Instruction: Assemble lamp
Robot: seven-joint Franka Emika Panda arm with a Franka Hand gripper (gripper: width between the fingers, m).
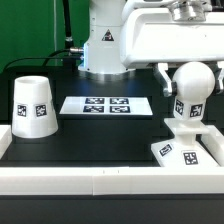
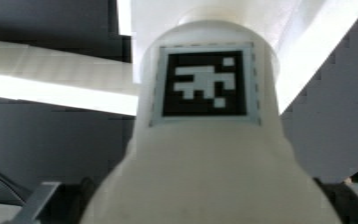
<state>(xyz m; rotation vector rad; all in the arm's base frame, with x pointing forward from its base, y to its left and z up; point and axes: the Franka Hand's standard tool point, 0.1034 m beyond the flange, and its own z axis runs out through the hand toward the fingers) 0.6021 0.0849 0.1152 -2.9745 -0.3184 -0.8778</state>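
The ball-shaped white bulb (image 1: 192,88) stands upright with its tagged neck on the small square sloped base (image 1: 181,156) at the exterior view's right, near the front rail. My gripper (image 1: 190,84) comes down from above, one finger (image 1: 164,80) on each side of the ball, and looks shut on it. In the wrist view the bulb (image 2: 206,120) fills the frame with its tag facing the camera, and the gripper (image 2: 197,205) has dark fingers (image 2: 44,200) at both sides of it. The tapered shade (image 1: 32,105) stands alone, wide end down, at the exterior view's left.
The marker board (image 1: 105,104) lies flat mid-table between the shade and the bulb. A white rail (image 1: 100,178) runs along the front and turns up the right side close to the base. The robot's white pedestal (image 1: 105,45) stands at the back.
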